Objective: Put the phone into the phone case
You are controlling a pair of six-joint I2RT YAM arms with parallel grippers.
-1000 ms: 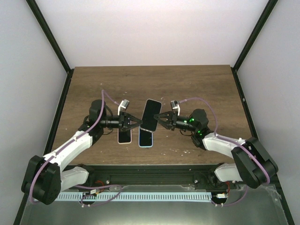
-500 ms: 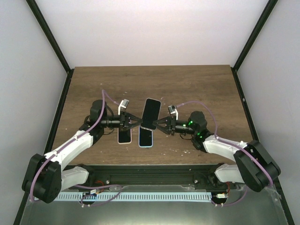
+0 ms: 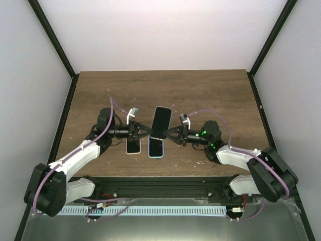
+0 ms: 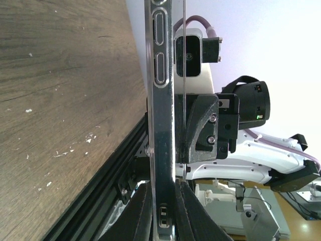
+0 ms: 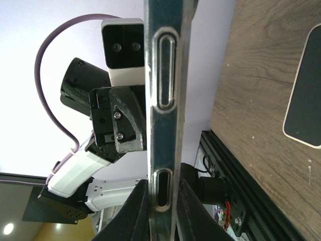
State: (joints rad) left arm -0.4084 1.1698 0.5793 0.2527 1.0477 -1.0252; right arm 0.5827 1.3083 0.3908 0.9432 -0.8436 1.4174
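Since the earlier frame the right pincer [image 3: 168,134] has dropped lower and drawn closer in beside the phone [image 3: 161,122]. The phone itself has straightened a little and otherwise barely shifted. Phone is off the table [image 3: 200,90], carried between the two arms, broad face up toward the overhead camera. Left pincer [image 3: 148,132] is closed on the phone's left long edge and the right pincer on its right long edge. Each wrist view shows the phone edge-on with a finger pressed against either face, so both are pinching the phone, not spread. Judgement: the two-sided hold keeps the phone level and stops it rotating, so it can be lined up squarely before it goes down. A single hold at one edge could let it sag. Just on the arm-base side of the phone, flat on the table, lies a blue-rimmed phone [image 3: 156,149], not the target. The phone's near end sits about over its far end. To the left of the phone, also on the arm-base side, lies a white-rimmed piece [image 3: 133,146]; whether it is a case or a device cannot be told. Seating in the clear case already done. The next step looks to need the left pincer to let go and the right one to lower the phone to the table, right of the blue-rimmed one.
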